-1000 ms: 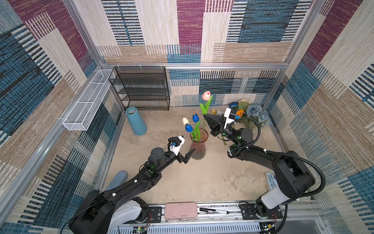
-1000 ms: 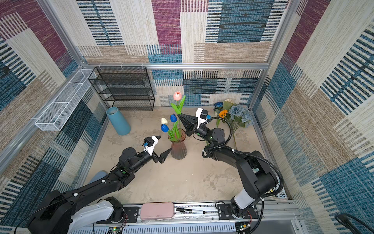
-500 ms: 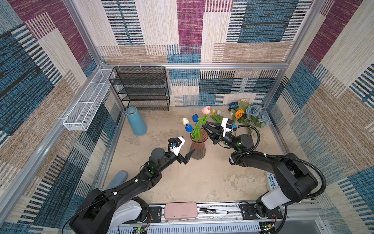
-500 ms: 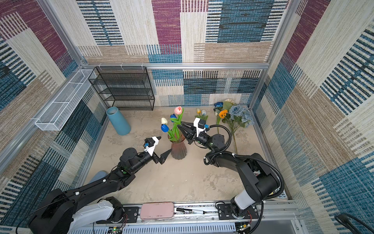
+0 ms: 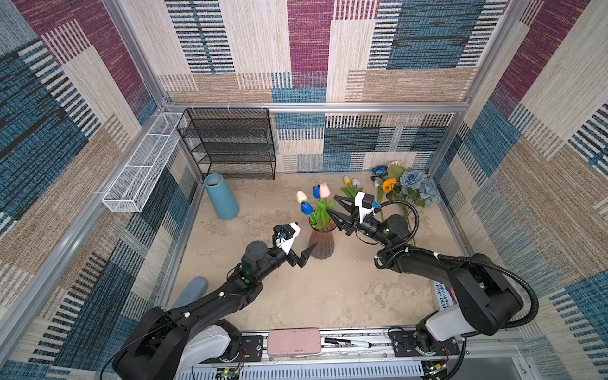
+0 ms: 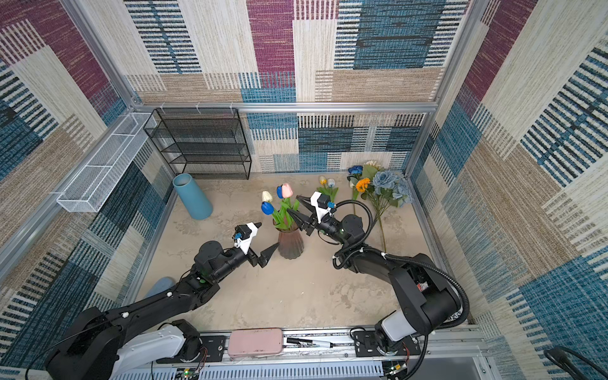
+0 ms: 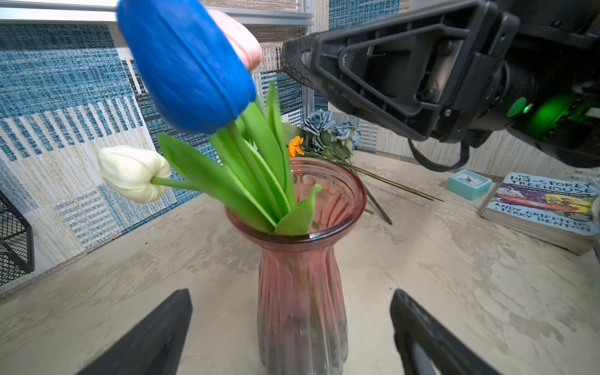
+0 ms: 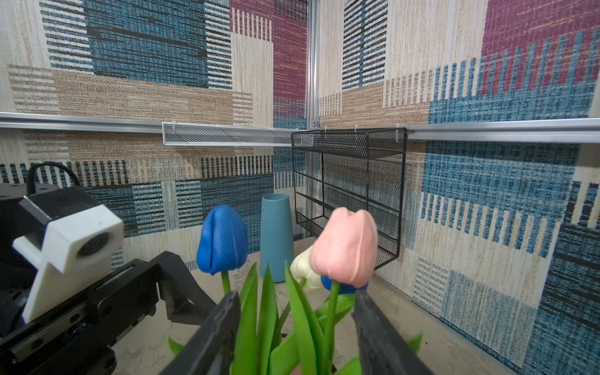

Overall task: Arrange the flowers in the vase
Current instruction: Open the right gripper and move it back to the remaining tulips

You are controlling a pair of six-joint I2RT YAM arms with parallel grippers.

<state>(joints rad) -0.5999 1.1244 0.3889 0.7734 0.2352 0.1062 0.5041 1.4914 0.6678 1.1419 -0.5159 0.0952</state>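
Observation:
A pink ribbed glass vase (image 5: pixel 321 245) (image 6: pixel 290 245) (image 7: pixel 302 285) stands mid-table. It holds flowers: blue tulips (image 8: pixel 222 240), a white tulip (image 7: pixel 131 172) and a pink tulip (image 5: pixel 324 190) (image 8: pixel 345 246). My right gripper (image 5: pixel 331 204) (image 6: pixel 293 204) (image 8: pixel 296 293) is open just above the rim, with the green stems between its fingers and untouched. Held up beside the vase is my left gripper (image 5: pixel 306 235) (image 6: pixel 269 234) (image 7: pixel 291 293), wide open on either side of the body without contact. More flowers lie at the back right: a dusty-blue rose bunch (image 5: pixel 416 184), an orange sunflower (image 5: pixel 389 184), a deep-blue rose (image 5: pixel 380 170) and small tulips (image 5: pixel 350 181).
A teal cylinder vase (image 5: pixel 221 196) stands back left by a black mesh shelf (image 5: pixel 230 144). A white mesh basket (image 5: pixel 141 164) hangs on the left wall. In the left wrist view, a book (image 7: pixel 545 207) and a small teal clock (image 7: pixel 467 183) lie near the right wall.
My right gripper came down with the pink tulip, set its stem in the vase and opened its jaws. The left arm has not moved.

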